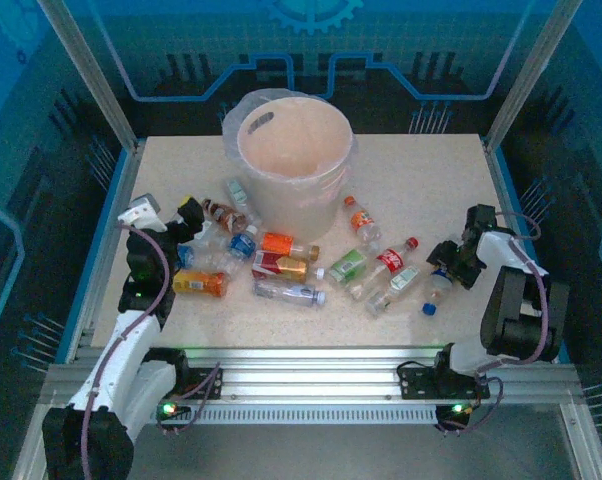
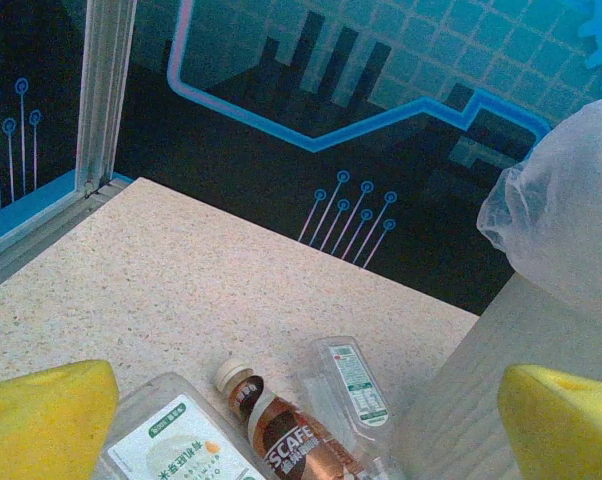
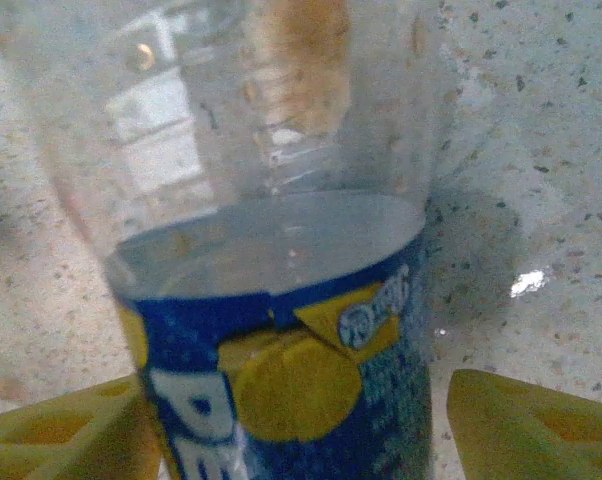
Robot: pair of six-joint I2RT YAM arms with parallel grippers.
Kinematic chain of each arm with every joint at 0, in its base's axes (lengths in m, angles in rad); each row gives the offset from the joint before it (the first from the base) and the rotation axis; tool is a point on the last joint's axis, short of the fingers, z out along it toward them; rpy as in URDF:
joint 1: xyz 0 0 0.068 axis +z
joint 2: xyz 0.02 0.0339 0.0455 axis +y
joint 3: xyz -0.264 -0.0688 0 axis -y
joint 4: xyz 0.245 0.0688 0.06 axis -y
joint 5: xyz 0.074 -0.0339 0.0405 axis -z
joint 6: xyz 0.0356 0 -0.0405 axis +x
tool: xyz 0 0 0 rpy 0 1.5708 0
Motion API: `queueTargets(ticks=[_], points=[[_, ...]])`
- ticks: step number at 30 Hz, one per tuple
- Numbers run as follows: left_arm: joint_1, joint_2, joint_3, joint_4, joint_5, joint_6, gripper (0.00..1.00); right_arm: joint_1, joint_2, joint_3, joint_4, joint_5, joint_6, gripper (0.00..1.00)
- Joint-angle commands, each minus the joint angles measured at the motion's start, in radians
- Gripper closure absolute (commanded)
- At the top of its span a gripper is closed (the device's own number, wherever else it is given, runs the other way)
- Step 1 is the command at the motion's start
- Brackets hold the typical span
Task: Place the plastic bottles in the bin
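The right hand (image 1: 449,265) straddles a blue-labelled bottle (image 3: 281,380) lying near the right edge of the table (image 1: 431,170), jaws parted, a gap showing on one side. The left hand (image 1: 189,214) hangs wide open left of the bin (image 1: 301,200), above the plastic bottles (image 1: 281,265) strewn before it.

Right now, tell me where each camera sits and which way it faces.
Top external: above and behind the bases, looking down at bin, bottles, left claw, right claw.
Left wrist: raised, facing the back wall; open left claw, bin at right.
Right wrist: pointing down at a blue-label bottle inside the right claw.
Shared: bin, top and left wrist.
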Motion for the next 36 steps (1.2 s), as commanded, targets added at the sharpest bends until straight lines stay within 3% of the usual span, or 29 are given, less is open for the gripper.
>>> queueTargets(ticks=[1, 8, 15, 24, 36], points=[[-0.002, 0.004, 0.030, 0.005, 0.017, -0.026, 0.01, -0.015, 0.046, 0.025, 0.035, 0.009, 0.013, 0.30], [-0.002, 0.000, 0.039, -0.011, 0.011, -0.036, 0.01, -0.015, 0.071, 0.070, 0.018, 0.068, 0.001, 0.50], [-0.001, -0.007, 0.058, -0.051, -0.017, -0.067, 0.01, 0.015, -0.063, 0.169, -0.087, 0.137, -0.023, 0.73], [-0.002, 0.001, 0.097, -0.098, 0.006, -0.125, 0.01, 0.298, -0.173, 0.567, -0.192, 0.249, -0.086, 0.77], [-0.001, 0.083, 0.215, -0.233, 0.115, -0.225, 0.01, 0.639, 0.118, 1.237, -0.043, 0.165, -0.229, 0.79]])
